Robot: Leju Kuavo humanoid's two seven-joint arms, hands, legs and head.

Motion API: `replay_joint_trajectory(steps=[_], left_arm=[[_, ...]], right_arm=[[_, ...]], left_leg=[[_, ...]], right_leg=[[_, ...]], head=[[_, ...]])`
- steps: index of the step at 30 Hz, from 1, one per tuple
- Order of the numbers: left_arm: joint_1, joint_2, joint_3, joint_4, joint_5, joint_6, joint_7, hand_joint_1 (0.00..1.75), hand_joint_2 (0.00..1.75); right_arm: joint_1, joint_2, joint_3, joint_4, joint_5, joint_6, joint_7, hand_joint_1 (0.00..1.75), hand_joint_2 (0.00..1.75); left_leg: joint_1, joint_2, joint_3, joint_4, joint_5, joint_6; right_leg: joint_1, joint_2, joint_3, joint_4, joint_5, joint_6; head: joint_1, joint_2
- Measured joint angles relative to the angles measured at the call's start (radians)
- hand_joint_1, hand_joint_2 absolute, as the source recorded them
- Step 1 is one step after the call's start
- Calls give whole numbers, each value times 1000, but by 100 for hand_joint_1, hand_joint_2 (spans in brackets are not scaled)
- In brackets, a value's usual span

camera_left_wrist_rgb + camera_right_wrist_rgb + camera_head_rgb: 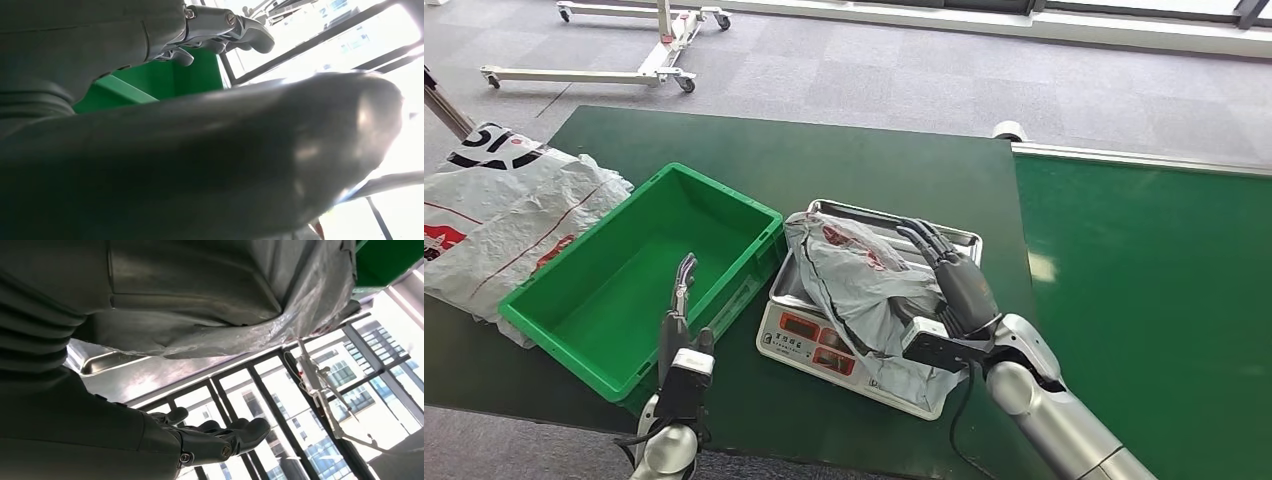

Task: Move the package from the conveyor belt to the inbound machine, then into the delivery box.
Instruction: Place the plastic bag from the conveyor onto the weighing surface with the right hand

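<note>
A crumpled grey plastic package (pixel 859 285) with red print lies on the steel tray (pixel 964 238) of a white scale (pixel 809 340), the inbound machine. My right hand (pixel 954 275) lies along the package's right side over the tray, its fingers stretched out and holding nothing. In the right wrist view the package (pixel 310 305) hangs over the tray (pixel 130 372), apart from the outstretched fingers (pixel 220 437). The green delivery box (pixel 554 335) stands left of the scale. My left hand (pixel 679 315) stands upright at the box's near wall, fingers close together; the left wrist view shows its fingers (pixel 220 30) against the box (pixel 165 80).
The green conveyor belt (pixel 1144 300) runs along the right. A large white printed bag (pixel 504 215) lies left of the box on the dark green table. A white wheeled frame (pixel 659 60) stands on the grey carpet behind.
</note>
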Motion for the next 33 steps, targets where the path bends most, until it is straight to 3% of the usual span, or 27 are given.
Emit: replay_joint_trajectory(steps=[7, 19, 26, 33], left_arm=[[-27, -1, 0, 35, 16, -5, 0, 0, 0], [-40, -2, -13, 53, 39, 12, 0, 0, 0], [-38, 2, -17, 51, 42, 32, 0, 0, 0], [-38, 6, -24, 49, 42, 33, 0, 0, 0]], right_arm=[[47, -53, -17, 0, -9, -28, 6, 0, 0], [92, -81, -57, -34, -10, -72, 19, 0, 0], [73, -125, -203, -60, 15, -185, 12, 0, 0], [54, -149, -283, -69, 28, -200, 6, 0, 0]], left_leg=[[0, 2, 0, 0, 0, 0], [0, 2, 0, 0, 0, 0], [0, 1, -1, 0, 0, 0], [0, 2, 0, 0, 0, 0]], right_leg=[[-1, 2, -1, 0, 1, 1], [-1, 2, -1, 0, 1, 1], [-1, 2, 0, 0, 1, 1], [-1, 2, 0, 0, 2, 1]], head=[[0, 0], [0, 0], [0, 0], [0, 0]])
